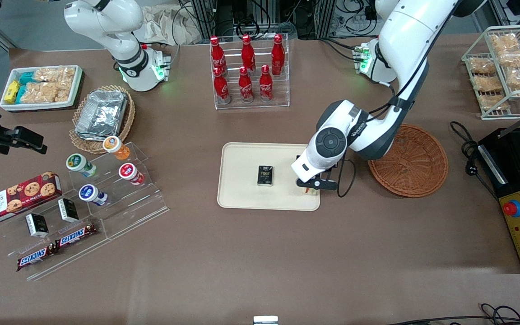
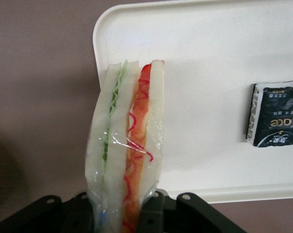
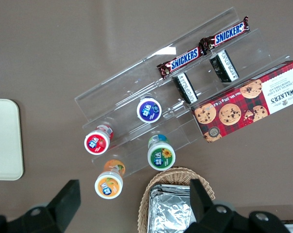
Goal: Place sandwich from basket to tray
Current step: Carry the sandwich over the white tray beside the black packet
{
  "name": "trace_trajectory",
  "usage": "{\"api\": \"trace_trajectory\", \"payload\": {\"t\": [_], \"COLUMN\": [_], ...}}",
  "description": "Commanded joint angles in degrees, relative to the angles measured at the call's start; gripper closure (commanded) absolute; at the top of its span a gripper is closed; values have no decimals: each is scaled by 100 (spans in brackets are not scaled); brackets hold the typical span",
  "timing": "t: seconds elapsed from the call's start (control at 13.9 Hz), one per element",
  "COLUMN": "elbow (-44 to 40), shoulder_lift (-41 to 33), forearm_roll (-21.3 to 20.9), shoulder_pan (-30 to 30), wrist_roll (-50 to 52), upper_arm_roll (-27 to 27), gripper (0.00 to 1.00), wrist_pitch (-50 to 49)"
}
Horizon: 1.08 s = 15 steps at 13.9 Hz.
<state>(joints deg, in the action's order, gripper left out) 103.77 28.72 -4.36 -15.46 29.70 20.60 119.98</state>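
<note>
A red box of chocolate-chip cookies [image 1: 18,197] lies toward the parked arm's end of the table, and next to it a clear stepped stand [image 1: 106,203] carries small round tubs and two Snickers bars [image 1: 57,247]. Farther from the front camera than the stand sits a lighter wicker basket with foil containers [image 1: 102,116]. Near the middle of the table is a clear rack of red cola bottles [image 1: 248,72], and nearer the camera than that rack lies the cream tray [image 1: 242,180] with a small dark packet [image 1: 265,175] flat on it. Over the tray's corner nearest the working arm, the gripper [image 1: 310,187] hangs with its black fingers clamped on the sandwich [image 2: 128,145]. The wrist view shows the sandwich end-on: three white bread slices in crinkled clear wrap, a thin green leafy layer between one pair and an orange-red filling between the other, the wrap gathered where the fingers [image 2: 153,208] pinch it. It is held on edge over the tray's rim near the rounded corner; whether it touches the tray I cannot tell. Just beside the tray, toward the working arm's end, sits the reddish-brown round basket [image 1: 415,164].
</note>
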Motion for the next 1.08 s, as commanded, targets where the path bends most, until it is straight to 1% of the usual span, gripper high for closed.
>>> {"api": "trace_trajectory", "payload": {"t": [0.0,0.14,0.22,0.36,0.58,0.65,0.72,0.79,0.86,0.93,1.01], "elbow": [30,3,-6,-23,-84,-94,-102,-146,-207,-208,-208], "shoulder_lift": [36,159,212,256,414,441,459,520,572,573,547], "forearm_roll": [-83,-109,-205,-258,-267,-267,-267,-267,-311,-424,-443], "shoulder_pan": [-80,-89,-124,-142,-151,-151,-151,-151,-151,-151,-142], "wrist_roll": [115,299,317,387,414,414,414,414,396,413,422], "upper_arm_roll": [-39,-39,-39,-39,-47,-47,-47,-47,-47,-47,-56], "gripper": [100,100,100,100,100,95,77,46,2,0,0], "wrist_pitch": [157,341,377,404,597,597,597,597,597,588,588]}}
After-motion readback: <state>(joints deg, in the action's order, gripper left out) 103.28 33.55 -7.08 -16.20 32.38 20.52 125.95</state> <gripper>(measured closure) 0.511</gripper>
